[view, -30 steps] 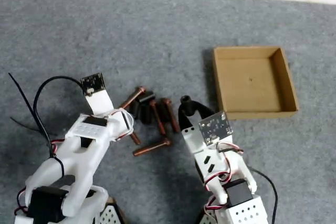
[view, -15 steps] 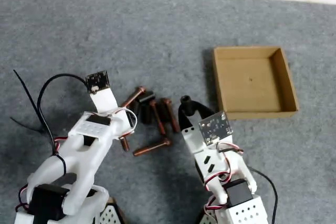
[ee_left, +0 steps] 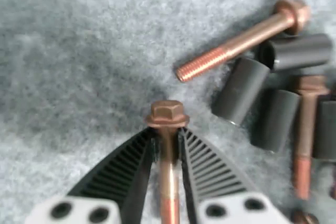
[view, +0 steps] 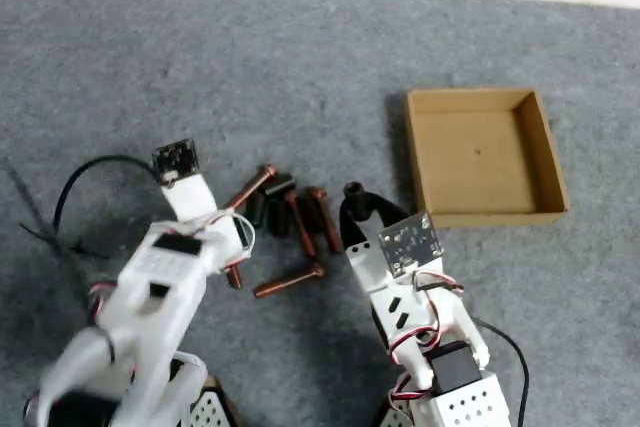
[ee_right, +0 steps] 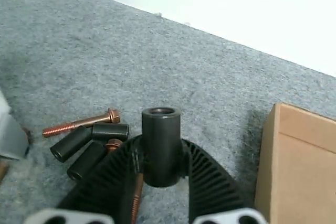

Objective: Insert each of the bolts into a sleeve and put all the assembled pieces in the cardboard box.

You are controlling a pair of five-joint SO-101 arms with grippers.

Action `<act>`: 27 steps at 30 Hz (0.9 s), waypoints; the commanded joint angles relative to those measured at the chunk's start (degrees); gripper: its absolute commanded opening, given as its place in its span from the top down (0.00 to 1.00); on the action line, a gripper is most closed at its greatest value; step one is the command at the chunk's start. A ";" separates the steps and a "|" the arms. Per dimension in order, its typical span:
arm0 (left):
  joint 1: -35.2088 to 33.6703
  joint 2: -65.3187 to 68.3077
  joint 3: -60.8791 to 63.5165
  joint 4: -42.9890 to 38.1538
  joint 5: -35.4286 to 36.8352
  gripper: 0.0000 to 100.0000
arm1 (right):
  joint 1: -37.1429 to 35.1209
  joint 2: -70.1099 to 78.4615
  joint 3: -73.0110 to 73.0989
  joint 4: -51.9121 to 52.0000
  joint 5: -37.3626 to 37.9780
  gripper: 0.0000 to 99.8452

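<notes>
Left gripper [ee_left: 167, 134] is clamped on a bolt [ee_left: 167, 114] just under its head, shank running back between the jaws, while the right gripper [ee_right: 161, 153], across the loose pile [view: 290, 212] and nearer the cardboard box [view: 490, 214], grips a sleeve [ee_right: 160, 127] upright, bore upward; the bolt's threaded tip is cut off.

copper bolt [ee_left: 167, 115]: flanged hex head, shank clamped in left gripper [ee_left: 167, 132], head just past the fingertips | black sleeve [ee_right: 160, 129]: upright, bore up, clamped in right gripper [ee_right: 160, 148] | loose bolts [view: 301, 226] and loose sleeves [ee_left: 247, 90]: lying heaped, touching | lone bolt [view: 290, 280]: flat, just beside the heap | cardboard box [view: 486, 215]: open-topped, well apart from the heap
</notes>
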 commanded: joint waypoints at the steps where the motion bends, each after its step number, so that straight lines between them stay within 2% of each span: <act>1: 0.04 -20.44 6.37 0.09 0.53 1.00 | -1.01 -1.63 5.32 -1.19 -0.18 1.00; 11: -0.75 -68.44 27.47 0.79 -1.05 1.00 | -11.21 -1.36 5.32 1.89 -0.18 1.00; 13: -1.89 -74.86 26.24 5.98 -2.29 1.00 | -13.32 -1.36 5.32 2.95 -0.18 1.00; 15: -1.80 -73.54 24.92 9.76 -2.37 1.00 | -14.99 -1.36 5.32 3.82 -0.09 1.00; 23: -1.80 -73.01 22.46 9.67 -2.37 1.00 | -18.07 -1.36 5.32 5.49 1.23 1.00; 27: -1.71 -73.01 22.20 0.97 -2.37 1.00 | -18.15 -1.36 5.32 6.64 7.30 1.00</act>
